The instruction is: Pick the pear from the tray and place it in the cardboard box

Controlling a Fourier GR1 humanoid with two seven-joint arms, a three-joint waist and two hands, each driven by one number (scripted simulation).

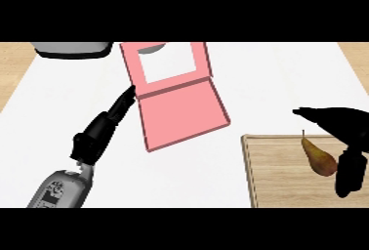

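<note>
Right hand (344, 128): fingers (311, 113) spread, arched over the pear (319, 157), thumb just beside it, not clenched. Pear lies on the tray (248, 166), near right. Left hand (101, 129): fingers straight, tips beside the pink cardboard box (184, 114) on the worktop (281, 83).

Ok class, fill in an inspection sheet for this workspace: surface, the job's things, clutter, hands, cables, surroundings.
Surface: white counter.
Job's things: pear lying on the wooden tray at lower right; pink box at top centre, flap open, the pear not in it.
Clutter: grey-and-white vessel at the top left, cut off by the edge.
Hands: left hand open, fingers straight, tips by the box's left edge; right hand open, arched over the pear, not closed on it.
Cables: nothing seen.
Surroundings: wood-toned strips beyond the counter at both sides.
</note>
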